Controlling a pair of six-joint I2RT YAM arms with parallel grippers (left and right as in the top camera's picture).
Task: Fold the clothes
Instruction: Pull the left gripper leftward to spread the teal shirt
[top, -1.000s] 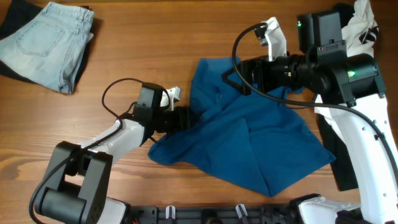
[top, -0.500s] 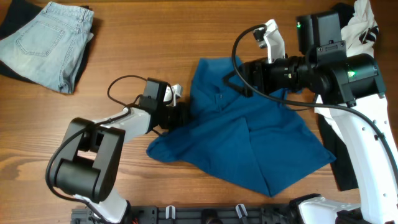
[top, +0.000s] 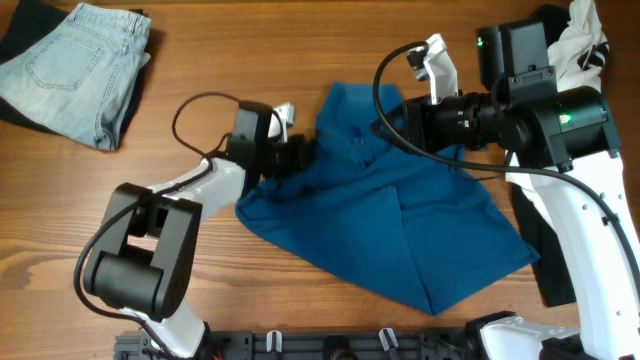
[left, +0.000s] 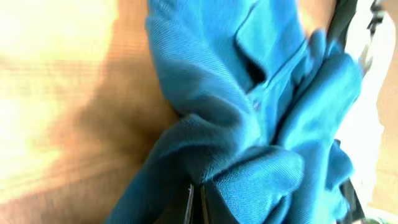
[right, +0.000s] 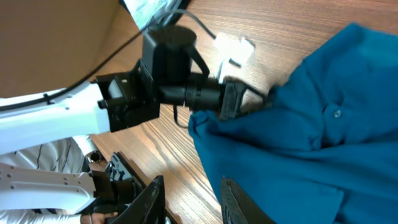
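Shifted up-table: left jaws, clamped on bunched edge of soft wrinkly teal shirt (top: 420, 230); right jaws apart.

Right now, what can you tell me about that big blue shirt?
The teal-blue shirt is soft, plain, wrinkly fabric with a collar and small buttons. It lies rumpled and unfolded on the wooden table, spread toward the near right. The left claw is shut on its bunched left edge.

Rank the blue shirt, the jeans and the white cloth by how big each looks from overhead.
1. blue shirt
2. jeans
3. white cloth, though the robot arm and the picture edge hide part of it, so its full size is unsure.
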